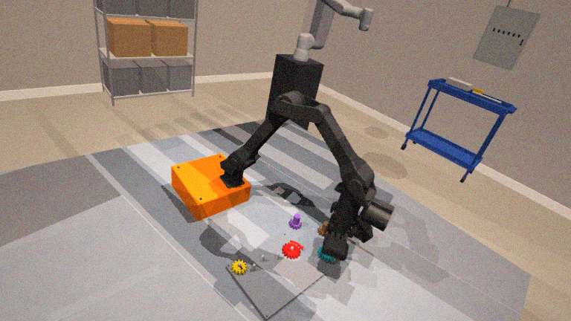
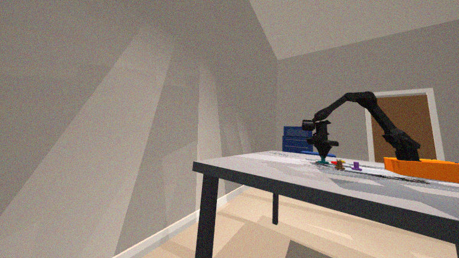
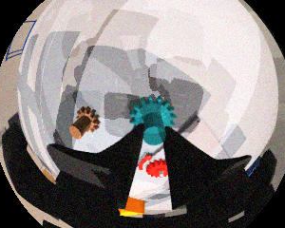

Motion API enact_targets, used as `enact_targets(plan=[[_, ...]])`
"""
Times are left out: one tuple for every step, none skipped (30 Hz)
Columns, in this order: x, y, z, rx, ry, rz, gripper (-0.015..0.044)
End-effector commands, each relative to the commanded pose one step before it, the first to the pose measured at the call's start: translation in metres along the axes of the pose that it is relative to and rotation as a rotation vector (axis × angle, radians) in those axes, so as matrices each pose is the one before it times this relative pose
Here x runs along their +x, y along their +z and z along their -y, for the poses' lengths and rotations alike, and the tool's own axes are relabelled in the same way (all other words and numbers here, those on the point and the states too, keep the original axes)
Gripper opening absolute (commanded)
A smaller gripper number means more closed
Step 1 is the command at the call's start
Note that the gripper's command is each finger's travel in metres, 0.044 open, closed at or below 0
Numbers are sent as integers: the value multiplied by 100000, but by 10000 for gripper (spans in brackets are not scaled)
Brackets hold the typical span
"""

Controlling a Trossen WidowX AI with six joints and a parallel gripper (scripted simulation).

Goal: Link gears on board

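My gripper [image 1: 335, 254] [image 2: 323, 158] [image 3: 154, 128] is shut on the upright hub of the teal gear [image 1: 323, 255] [image 2: 321, 162] [image 3: 153, 105], which is at about table height just beside the grey board [image 1: 265, 294]. The red gear [image 1: 289, 252] [image 3: 157, 169] is on the board, with the red arrow [image 3: 143, 162] beside it. The yellow gear [image 1: 236, 267] is near the board's left corner. Bare pegs [image 1: 262, 258] [image 1: 278, 256] [image 1: 253, 265] show between the red and yellow gears. A brown gear [image 1: 322, 229] [image 2: 339, 165] [image 3: 80, 127] and a purple gear [image 1: 296, 222] [image 2: 355, 166] stand on the table.
The brown gear is close to my gripper, and the purple gear is farther toward the arm's base. The orange base block [image 1: 210, 191] [image 2: 422, 169] [image 3: 135, 205] carries the arm. The blue cart [image 1: 471, 98] and the shelf rack [image 1: 147, 16] stand away from the table.
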State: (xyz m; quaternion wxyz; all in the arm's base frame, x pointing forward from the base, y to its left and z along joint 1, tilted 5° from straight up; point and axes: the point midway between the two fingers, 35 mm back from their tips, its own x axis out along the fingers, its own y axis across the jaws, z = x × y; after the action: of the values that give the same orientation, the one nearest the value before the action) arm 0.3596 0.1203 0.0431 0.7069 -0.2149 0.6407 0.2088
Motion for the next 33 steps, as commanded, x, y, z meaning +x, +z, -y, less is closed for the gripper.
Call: enact_targets(plan=[[-1608, 656, 156, 233, -792, 2320, 0], [-260, 73, -4, 97, 29, 135, 0], [-260, 71, -5, 97, 29, 134, 0], [-261, 69, -6, 96, 29, 134, 0], [-227, 45, 6, -16, -5, -18, 0], [-228, 43, 5, -16, -5, -18, 0], [-228, 41, 5, -16, -5, -18, 0], [-229, 39, 4, -16, -5, -18, 0], [-229, 37, 4, -16, -5, -19, 0], [-230, 35, 3, -16, -5, -19, 0], [-231, 34, 3, -16, -5, -19, 0], [-231, 32, 2, -16, -5, -19, 0], [-232, 30, 2, -16, -5, -19, 0], [-232, 28, 1, -16, -5, -19, 0], [-233, 26, 1, -16, -5, -20, 0], [-233, 24, 0, -16, -4, -20, 0], [-233, 22, 0, -16, -4, -20, 0], [-234, 20, -1, -16, -4, -20, 0], [-234, 18, -1, -16, -4, -20, 0], [-235, 16, -2, -16, -4, -20, 0], [-235, 14, -2, -16, -4, -21, 0], [-235, 12, -3, -16, -4, -21, 0], [-236, 10, -3, -16, -4, -21, 0], [-236, 8, -4, -16, -4, -21, 0], [-236, 6, -4, -16, -4, -21, 0], [-237, 4, -5, -16, -4, -21, 0], [-237, 2, -5, -16, -4, -22, 0], [-237, 0, -6, -17, -4, -22, 0], [-237, -2, -6, -17, -4, -22, 0], [-237, -4, -7, -17, -4, -22, 0], [-238, -6, -7, -17, -4, -22, 0], [-238, -8, -8, -17, -4, -22, 0], [-238, -10, -8, -17, -4, -23, 0]])
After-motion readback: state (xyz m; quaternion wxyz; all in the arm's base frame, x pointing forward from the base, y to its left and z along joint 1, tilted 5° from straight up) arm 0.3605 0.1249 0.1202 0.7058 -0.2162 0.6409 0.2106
